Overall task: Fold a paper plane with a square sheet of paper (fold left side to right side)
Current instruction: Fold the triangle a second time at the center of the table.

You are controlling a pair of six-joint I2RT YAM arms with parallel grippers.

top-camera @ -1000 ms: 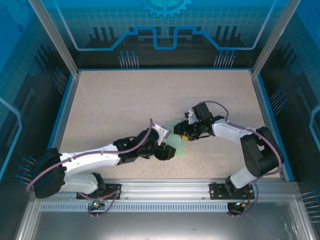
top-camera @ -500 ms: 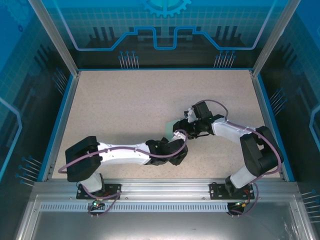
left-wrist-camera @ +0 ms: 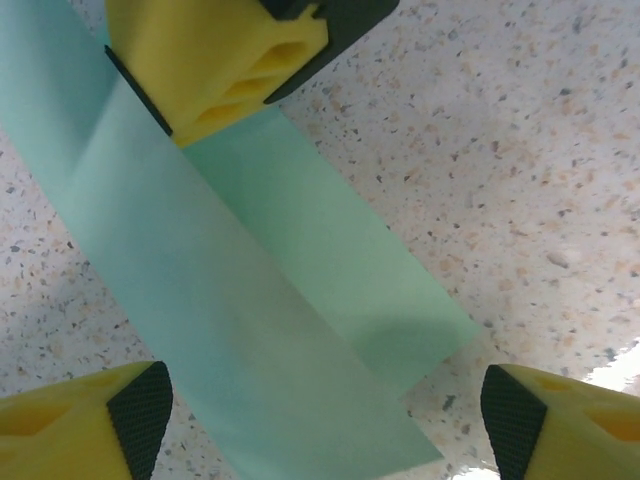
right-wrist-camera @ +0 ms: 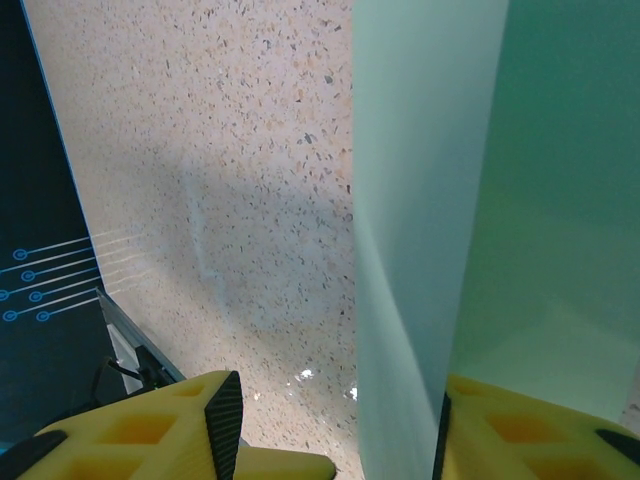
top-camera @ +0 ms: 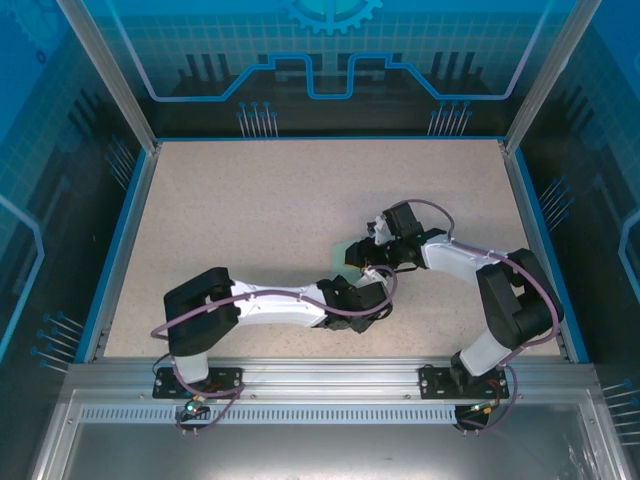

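The square sheet of paper point(top-camera: 343, 250) is pale mint green and creased into a long folded strip point(left-wrist-camera: 300, 300) lying on the speckled table. In the left wrist view my left gripper point(left-wrist-camera: 325, 435) hovers just over the strip's near end, open, with one fingertip point(left-wrist-camera: 135, 410) on each side of it. One yellow finger point(left-wrist-camera: 215, 70) of the right gripper presses on the strip farther along. In the right wrist view my right gripper point(right-wrist-camera: 340, 430) is half open. A raised paper flap point(right-wrist-camera: 420, 200) stands against the inner side of its right finger point(right-wrist-camera: 530, 420). The two grippers meet mid-table point(top-camera: 368, 275).
The speckled beige tabletop point(top-camera: 250, 200) lies open to the left and back of the grippers. A blue rim and aluminium posts point(top-camera: 135, 200) bound it, with a dark wall point(right-wrist-camera: 40, 250) beyond the edge.
My left arm has lowered its gripper over the paper beside the right gripper, and its jaws have opened wider. The right arm has barely moved.
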